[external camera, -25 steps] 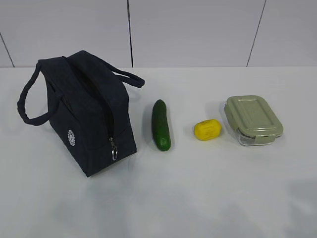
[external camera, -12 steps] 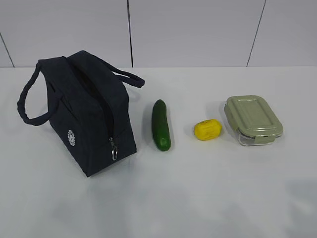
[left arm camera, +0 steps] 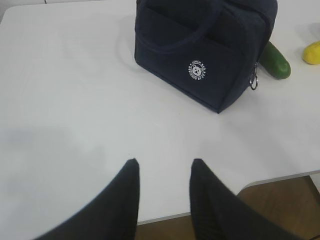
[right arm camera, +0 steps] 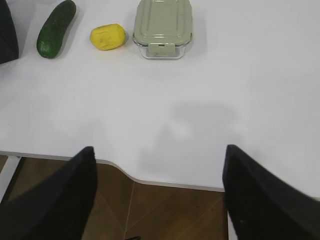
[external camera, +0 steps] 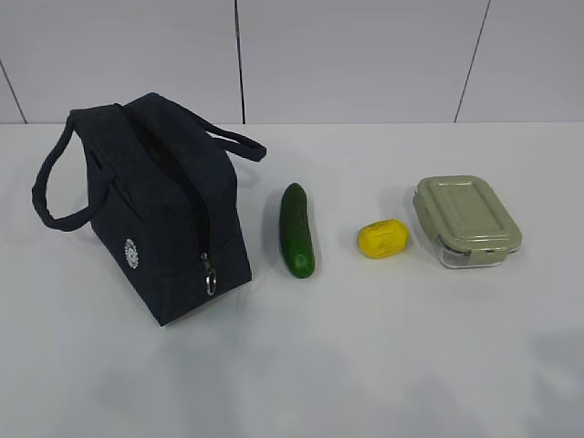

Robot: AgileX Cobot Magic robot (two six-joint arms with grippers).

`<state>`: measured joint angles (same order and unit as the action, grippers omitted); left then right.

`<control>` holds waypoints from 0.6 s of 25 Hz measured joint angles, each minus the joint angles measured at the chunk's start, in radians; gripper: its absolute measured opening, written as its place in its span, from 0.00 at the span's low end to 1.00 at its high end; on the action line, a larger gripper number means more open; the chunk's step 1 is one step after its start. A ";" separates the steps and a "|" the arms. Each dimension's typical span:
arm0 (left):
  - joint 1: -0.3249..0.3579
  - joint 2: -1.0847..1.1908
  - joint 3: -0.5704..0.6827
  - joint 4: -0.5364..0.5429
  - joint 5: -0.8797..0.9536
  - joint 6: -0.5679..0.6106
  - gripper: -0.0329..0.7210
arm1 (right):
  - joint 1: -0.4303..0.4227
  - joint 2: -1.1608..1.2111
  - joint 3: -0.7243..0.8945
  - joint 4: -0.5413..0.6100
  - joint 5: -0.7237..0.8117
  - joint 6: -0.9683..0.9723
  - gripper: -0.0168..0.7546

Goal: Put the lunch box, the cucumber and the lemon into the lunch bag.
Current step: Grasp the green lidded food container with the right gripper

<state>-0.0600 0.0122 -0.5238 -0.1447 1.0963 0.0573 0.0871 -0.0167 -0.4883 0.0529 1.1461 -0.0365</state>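
Note:
The navy lunch bag (external camera: 160,205) stands at the left of the white table, its top zipper partly open, ring pull (external camera: 210,278) hanging at the front. It also shows in the left wrist view (left arm camera: 210,50). The cucumber (external camera: 297,229) lies right of the bag, then the lemon (external camera: 383,239), then the lunch box (external camera: 465,220) with its sage-green lid on. The right wrist view shows the cucumber (right arm camera: 56,28), lemon (right arm camera: 107,37) and lunch box (right arm camera: 162,27). My left gripper (left arm camera: 162,165) is open and empty above the table's near edge. My right gripper (right arm camera: 157,150) is wide open and empty, also at the near edge. Neither gripper shows in the exterior view.
The white table (external camera: 365,365) ends at a grey panelled wall (external camera: 365,55) at the back. Its near edge (right arm camera: 165,185) shows in the right wrist view, with brown floor (right arm camera: 170,215) below it.

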 joint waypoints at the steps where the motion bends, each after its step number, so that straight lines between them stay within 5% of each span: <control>1: 0.000 0.000 0.000 -0.001 0.000 0.000 0.36 | 0.000 0.000 0.000 0.000 0.000 0.000 0.77; 15: 0.000 0.000 0.000 -0.003 0.000 0.000 0.36 | 0.000 0.000 0.000 0.000 0.000 0.000 0.77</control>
<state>-0.0600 0.0122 -0.5238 -0.1475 1.0963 0.0573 0.0871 -0.0167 -0.4883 0.0529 1.1461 -0.0365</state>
